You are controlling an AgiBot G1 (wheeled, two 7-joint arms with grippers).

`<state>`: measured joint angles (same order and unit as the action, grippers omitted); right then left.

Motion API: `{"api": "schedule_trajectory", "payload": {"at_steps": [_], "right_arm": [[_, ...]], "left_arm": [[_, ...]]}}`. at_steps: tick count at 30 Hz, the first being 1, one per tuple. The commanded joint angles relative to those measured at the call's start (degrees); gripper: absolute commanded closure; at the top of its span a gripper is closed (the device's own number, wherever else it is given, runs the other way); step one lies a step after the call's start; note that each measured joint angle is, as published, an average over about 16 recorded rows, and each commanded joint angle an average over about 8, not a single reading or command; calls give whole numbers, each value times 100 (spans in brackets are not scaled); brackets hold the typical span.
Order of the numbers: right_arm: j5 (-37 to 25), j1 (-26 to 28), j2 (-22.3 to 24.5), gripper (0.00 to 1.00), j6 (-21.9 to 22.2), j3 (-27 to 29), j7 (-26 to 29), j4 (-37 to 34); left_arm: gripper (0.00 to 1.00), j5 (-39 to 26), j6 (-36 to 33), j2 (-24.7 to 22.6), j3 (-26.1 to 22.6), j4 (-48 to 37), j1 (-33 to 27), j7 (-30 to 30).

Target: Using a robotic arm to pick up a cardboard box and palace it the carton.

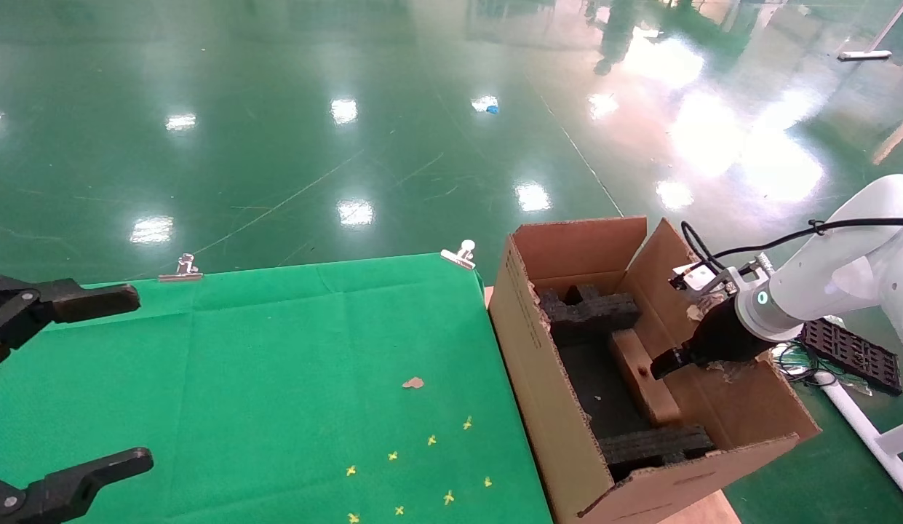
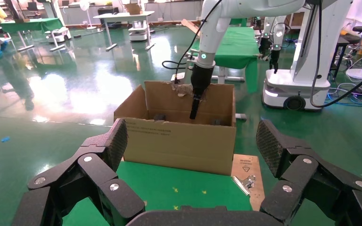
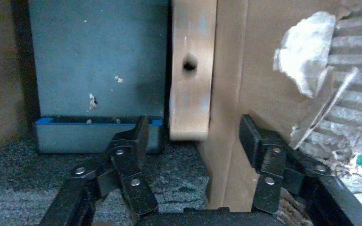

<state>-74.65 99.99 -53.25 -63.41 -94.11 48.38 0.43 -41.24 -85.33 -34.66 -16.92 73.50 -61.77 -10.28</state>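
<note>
green-clothed table (image 1: 276, 364), carton (image 1: 538, 407) (right edge)

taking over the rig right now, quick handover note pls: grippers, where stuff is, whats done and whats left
Right gripper: open, low over the carton, fingers either side of the cardboard box's end, not gripping it.
Left gripper: open, empty, parked over the green table.
Cardboard box: already in the carton, on edge between the black foam inserts, by the right wall.
Done: placement and release, by the look of it.
Left: probably only to lift the right arm clear.
</note>
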Motion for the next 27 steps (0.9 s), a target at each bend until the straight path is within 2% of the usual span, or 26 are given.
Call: {"api": "schedule_trajectory", "payload": {"at_steps": [1, 9, 23, 27], "right_arm": [[1, 10, 3, 0, -4, 1, -11, -3], [13, 375, 5, 0, -150, 12, -193, 66], [83, 2159, 136, 0, -530, 87, -853, 242], [165, 2505, 220, 0, -561, 154, -1098, 346]], "left_arm": [[0, 0, 0, 0, -1, 0, 0, 0], [0, 2, 1, 1, -3, 0, -1, 2], [0, 5, 3, 3, -8, 0, -2, 4], [0, 6, 4, 4, -9, 0, -2, 5]]}}
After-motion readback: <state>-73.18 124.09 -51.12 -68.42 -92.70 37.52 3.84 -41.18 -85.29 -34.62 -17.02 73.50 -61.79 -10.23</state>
